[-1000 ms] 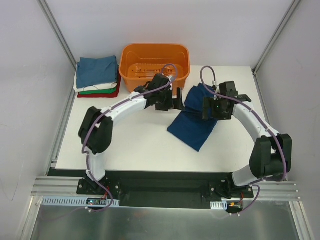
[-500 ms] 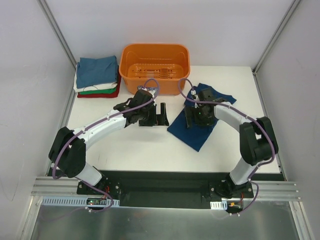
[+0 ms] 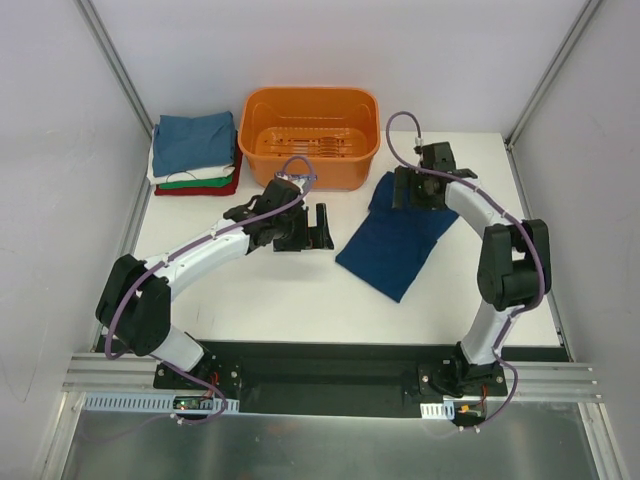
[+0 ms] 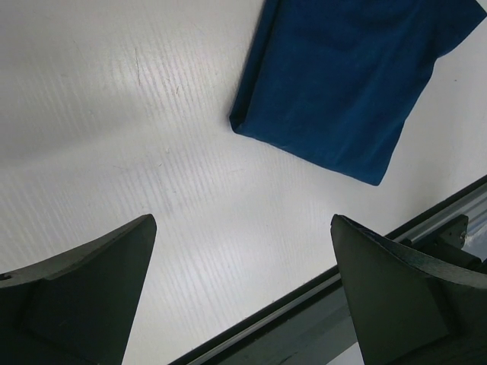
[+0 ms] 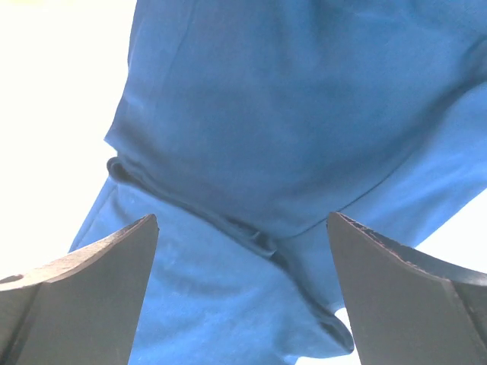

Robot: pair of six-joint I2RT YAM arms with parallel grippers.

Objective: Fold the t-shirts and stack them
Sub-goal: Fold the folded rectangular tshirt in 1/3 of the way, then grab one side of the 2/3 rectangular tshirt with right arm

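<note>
A: So, which step is running here?

B: I'm judging it as mid-fold. The navy t-shirt is lying partly folded on the table, just off the near right corner of the orange basket. It is making a long slanted oblong with one doubled edge.

A: And the grippers?

B: The right gripper is hovering over the shirt's end nearest the basket, jaws spread wide and pinching nothing. Its wrist camera is showing soft matte cloth with a ridged seam and a few puckers. The left gripper is hanging over bare table on the basket's near side, jaws likewise spread and empty.

A: What is the next move asking for?

B: Probably a low pinch on that basket-side end, catching both layers, then carrying it away from the basket so the oblong is halving. Limp jersey is going to sag and drag.

A: And after?

B: It is likely heading to the folded stack left of the basket, which is showing teal on top with white, green and red edges below. The basket itself is looking like rigid slotted plastic.
</note>
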